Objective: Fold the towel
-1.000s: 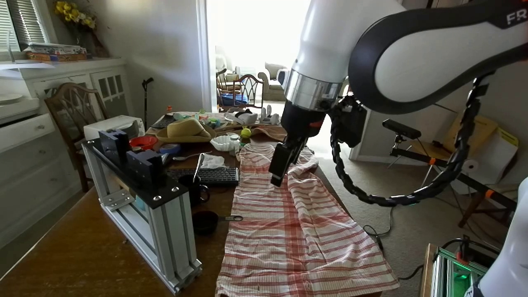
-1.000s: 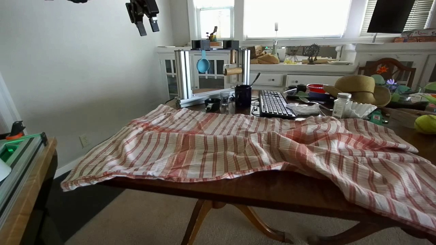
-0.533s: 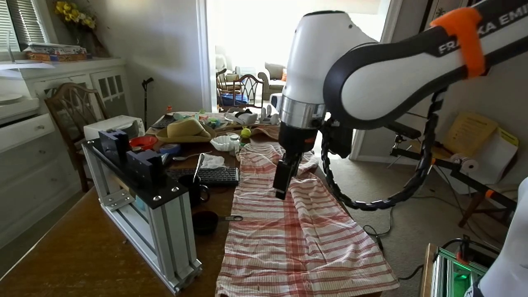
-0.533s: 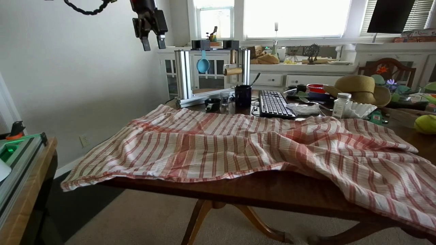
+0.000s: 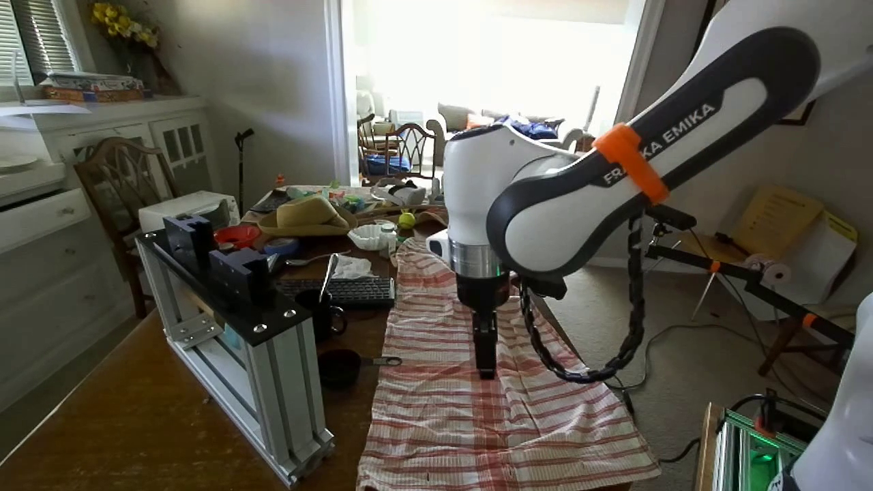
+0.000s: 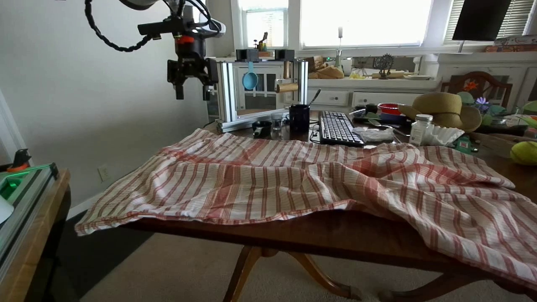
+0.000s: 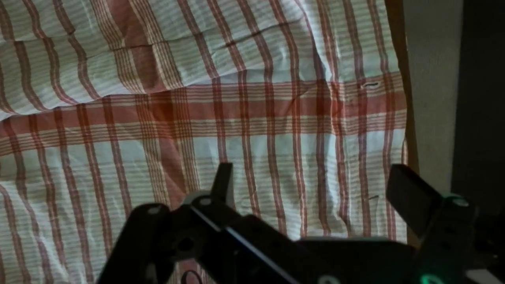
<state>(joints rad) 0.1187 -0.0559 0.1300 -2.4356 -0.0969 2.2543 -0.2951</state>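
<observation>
Daylit room, 1 wooden desk [image 5: 123,416], bare wood at lower left in an exterior view. 1 towel [image 5: 436,416], cream with red-pink stripes, lies wrinkled on it, center to bottom center there. In an exterior view the towel [image 6: 272,184] runs from lower left to the right edge, bunched at right. Wrist view: it fills most of the picture, 2 wide red bands crossing left of center, 1 raised fold over the upper left. 1 pincer [image 6: 193,94], upper left in an exterior view: released, 2 fingers [image 7: 408,189] spread wide, hanging above the towel, apart from it. Carried by 1 black-and-white arm [image 5: 532,225] with 1 orange strap [image 5: 631,166], upper right in an exterior view. Left of the towel there: 1 metal rack [image 5: 293,382], 2 black blocks [image 5: 242,276] on top. 1 blue scoop [image 6: 250,80] hangs from it, upper center in an exterior view. Also on the desk, in both exterior views: 1 keyboard [image 6: 339,128], 1 dark mug [image 6: 298,119], 1 black measuring cup [image 5: 339,368], 1 straw hat [image 6: 440,110], 1 red bowl [image 5: 237,236], 1 shaker jar [image 6: 420,131], 1 tennis ball [image 5: 406,220].
</observation>
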